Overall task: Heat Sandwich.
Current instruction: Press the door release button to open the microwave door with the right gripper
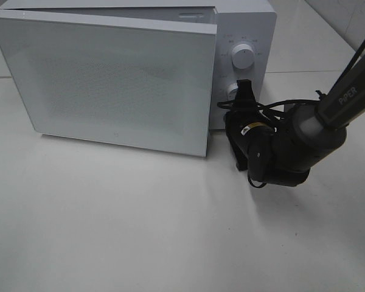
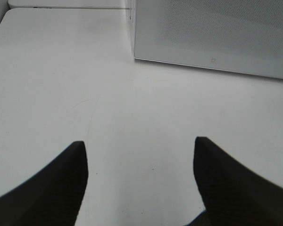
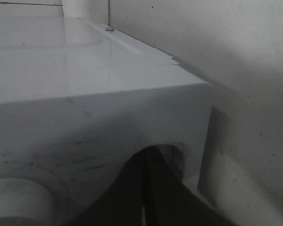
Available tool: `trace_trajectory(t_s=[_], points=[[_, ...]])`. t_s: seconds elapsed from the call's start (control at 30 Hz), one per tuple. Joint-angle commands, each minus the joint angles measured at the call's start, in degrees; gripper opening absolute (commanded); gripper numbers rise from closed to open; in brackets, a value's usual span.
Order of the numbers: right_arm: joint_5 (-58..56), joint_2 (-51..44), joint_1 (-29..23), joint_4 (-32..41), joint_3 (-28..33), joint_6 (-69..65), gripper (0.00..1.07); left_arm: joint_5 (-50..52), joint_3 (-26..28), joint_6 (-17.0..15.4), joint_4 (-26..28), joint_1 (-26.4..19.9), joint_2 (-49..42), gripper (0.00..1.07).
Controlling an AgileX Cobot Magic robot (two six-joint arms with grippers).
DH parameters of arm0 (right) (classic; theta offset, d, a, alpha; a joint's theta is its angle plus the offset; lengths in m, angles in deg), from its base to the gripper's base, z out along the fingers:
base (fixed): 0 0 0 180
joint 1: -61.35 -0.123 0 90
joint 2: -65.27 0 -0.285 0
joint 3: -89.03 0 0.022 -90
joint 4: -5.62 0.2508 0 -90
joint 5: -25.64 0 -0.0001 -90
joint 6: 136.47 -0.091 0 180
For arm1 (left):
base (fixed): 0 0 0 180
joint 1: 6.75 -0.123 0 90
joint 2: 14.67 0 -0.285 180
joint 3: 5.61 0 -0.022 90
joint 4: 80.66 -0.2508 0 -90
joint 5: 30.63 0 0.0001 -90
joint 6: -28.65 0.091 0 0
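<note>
Right wrist view looks along the right gripper, whose two dark fingers lie pressed together with only a thin seam between them, their tips against the white front of the microwave near its rounded corner. A round knob shows blurred just beside them, not between them. From the exterior high camera the same gripper points up at the control panel, its tip just beside the lower knob, with the upper knob above it. Behind the gripper the wrist bends sharply, and the right arm slopes up and away to the right edge, a black cable looping over it.

Only the left wrist view shows the left gripper: its fingers are spread wide with nothing between them, well above the bare white table. Ahead of it is the microwave door. The high camera shows that door standing ajar, its perforated front hiding the inside.

No view shows the sandwich.
</note>
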Motion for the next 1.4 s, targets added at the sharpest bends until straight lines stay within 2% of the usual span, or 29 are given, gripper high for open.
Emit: trace_trajectory(t_s=[0.03, 0.9, 1.17, 1.4], points=[[14.38, 0.97, 2.18, -2.98, -4.53, -2.06, 0.0, 0.63, -0.17, -0.11, 0.57, -0.17, -0.29, 0.62], [11.8, -0.57, 2.06, -3.27, -4.13, 0.46, 0.0, 0.63, -0.17, -0.11, 0.57, -0.17, -0.29, 0.62], [7.68, -4.7, 2.06, -3.44, 3.32, 2.41, 0.0, 0.63, -0.17, -0.11, 0.57, -0.17, -0.29, 0.62], [3.67, -10.43, 2.06, -6.59, 11.4, 2.46, 0.0, 0.63, -0.17, -0.11, 0.57, -0.17, -0.29, 0.62]])
